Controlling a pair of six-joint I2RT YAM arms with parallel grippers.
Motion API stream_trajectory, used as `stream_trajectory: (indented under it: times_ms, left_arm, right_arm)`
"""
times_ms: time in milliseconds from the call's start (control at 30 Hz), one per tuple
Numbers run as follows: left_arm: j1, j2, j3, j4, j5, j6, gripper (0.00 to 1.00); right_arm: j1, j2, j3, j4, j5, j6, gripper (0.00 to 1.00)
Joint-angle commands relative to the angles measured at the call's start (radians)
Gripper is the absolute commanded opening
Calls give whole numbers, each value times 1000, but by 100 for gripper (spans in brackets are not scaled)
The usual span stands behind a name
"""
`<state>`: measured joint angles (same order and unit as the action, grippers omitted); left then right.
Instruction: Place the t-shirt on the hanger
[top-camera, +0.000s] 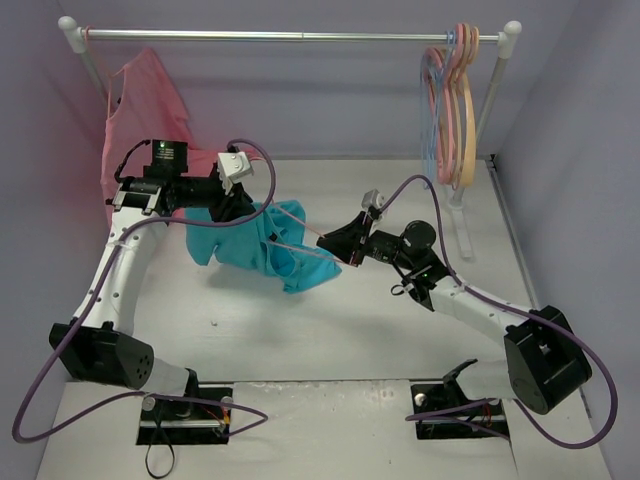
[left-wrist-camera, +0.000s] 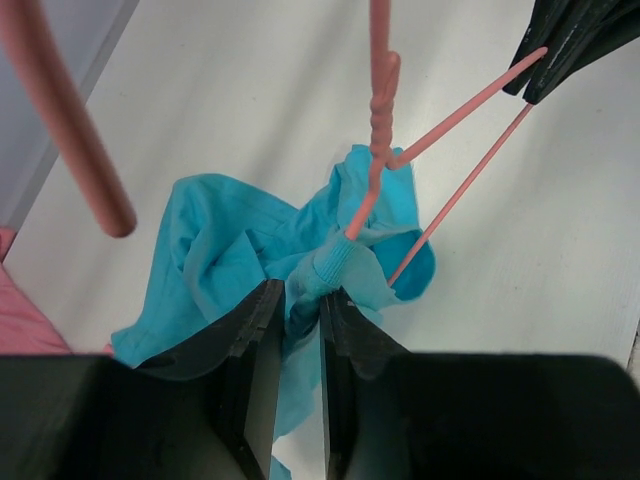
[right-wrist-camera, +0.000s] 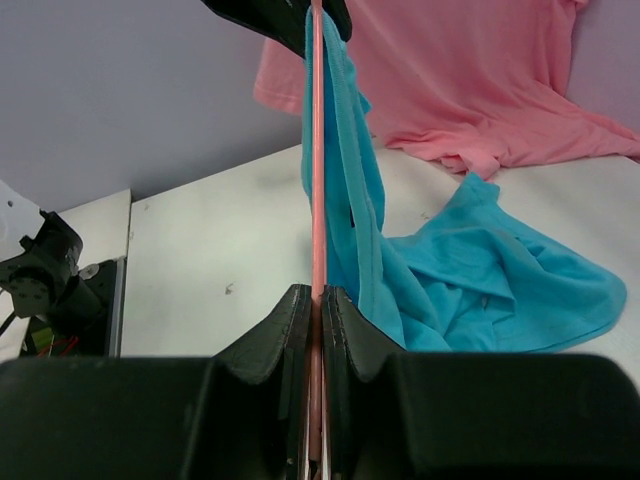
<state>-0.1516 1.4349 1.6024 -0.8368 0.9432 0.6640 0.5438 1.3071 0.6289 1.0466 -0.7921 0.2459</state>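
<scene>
The teal t-shirt (top-camera: 250, 248) hangs bunched above the table between the two arms. My left gripper (top-camera: 238, 205) is shut on its ribbed neck edge, which shows in the left wrist view (left-wrist-camera: 335, 265) with the gripper (left-wrist-camera: 300, 295) around it. The thin pink hanger (top-camera: 300, 222) runs from the shirt's neck to my right gripper (top-camera: 345, 245), which is shut on its far corner. In the left wrist view the hanger (left-wrist-camera: 380, 130) has one arm inside the neck opening. In the right wrist view my gripper (right-wrist-camera: 318, 295) clamps the hanger wire (right-wrist-camera: 318, 180), with the t-shirt (right-wrist-camera: 480, 280) draped to its right.
A larger pink garment (top-camera: 140, 110) hangs at the back left under the metal rail (top-camera: 290, 36). Several spare hangers (top-camera: 455, 100) hang at the rail's right end, by its stand (top-camera: 465, 215). Grey walls close in the left, back and right.
</scene>
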Motion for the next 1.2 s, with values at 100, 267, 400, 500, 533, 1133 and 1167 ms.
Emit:
stream_trajectory:
  times_ms: [100,267,400,500,533,1133,1167]
  left_arm:
    - [-37,-54,-19,-4,111,-33,0]
    - [-36,-96,-61,92,39,-130,0]
    - [-37,-129,-90,143,-27,-194,0]
    - [-37,-146,-104,165,-41,-218,0]
    - [-37,-149,-114,183,-58,-236,0]
    - [-115,-231,-205,433,-406,-457,0]
    - [-120,-234,-203,435,-409,-464,0]
  right_arm:
    - [4,-22,138,-4,31,-80,0]
    - [-5,-26,207,-183,170,-131,14]
    - [-31,-19,244,-295,267,-143,35]
    - [-48,-8,276,-359,333,-158,50]
    - [-51,-8,287,-376,352,-174,51]
    - [-9,-45,364,-626,648,114,52]
    - [14,-34,361,-632,649,139,51]
